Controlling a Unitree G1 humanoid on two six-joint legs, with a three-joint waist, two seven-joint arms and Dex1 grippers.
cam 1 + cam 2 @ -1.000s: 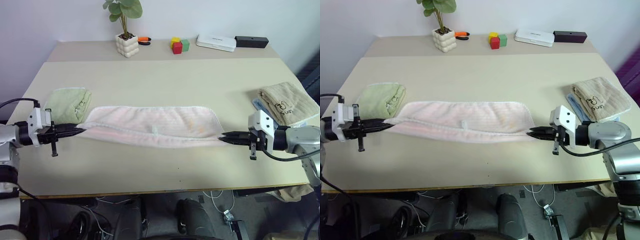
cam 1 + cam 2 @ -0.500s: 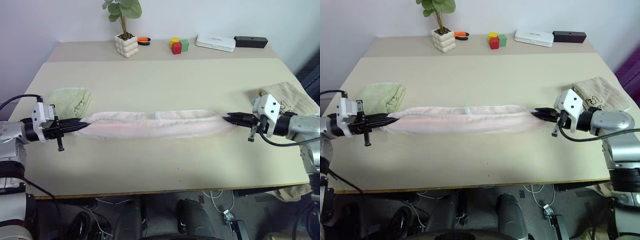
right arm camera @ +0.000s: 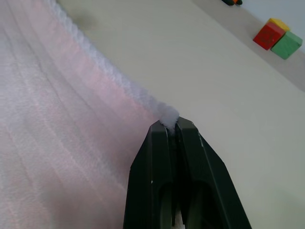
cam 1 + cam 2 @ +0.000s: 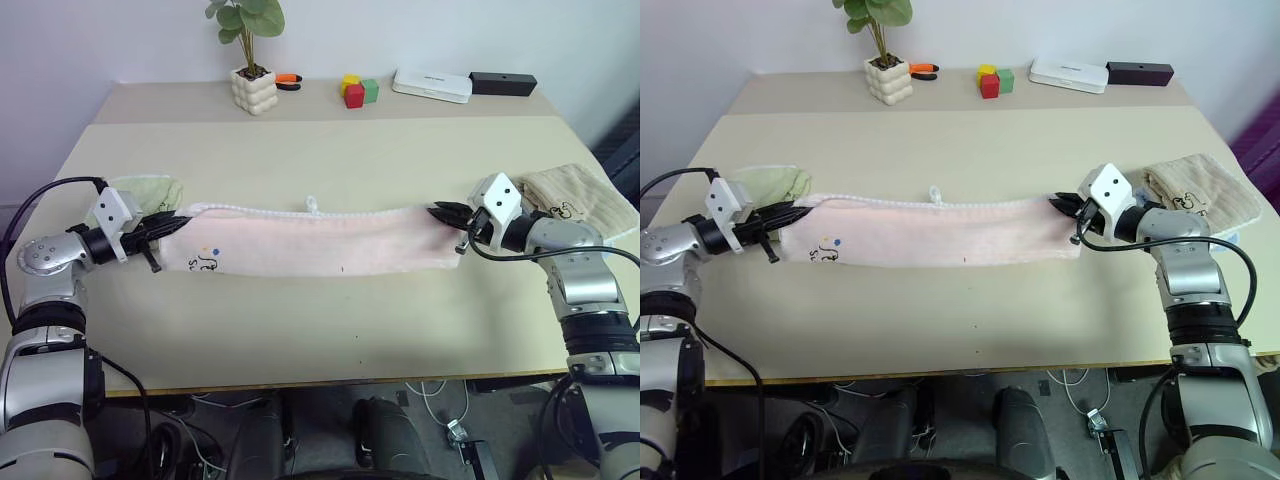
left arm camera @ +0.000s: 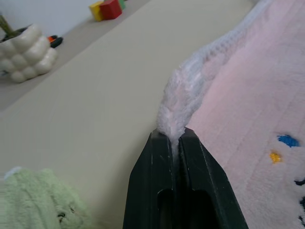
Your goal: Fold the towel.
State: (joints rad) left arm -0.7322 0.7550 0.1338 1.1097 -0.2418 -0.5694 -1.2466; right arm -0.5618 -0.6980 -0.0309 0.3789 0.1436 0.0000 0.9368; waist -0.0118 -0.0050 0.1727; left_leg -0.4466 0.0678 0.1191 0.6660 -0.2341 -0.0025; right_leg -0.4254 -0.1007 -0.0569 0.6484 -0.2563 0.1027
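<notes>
Two pinched corners keep the towel's held edge stretched above the worktop [image 4: 330,320] for folding: left gripper [image 4: 172,224] and right gripper [image 4: 442,212] each clamp one.

Green towel [image 4: 140,195] partly behind left arm
</notes>
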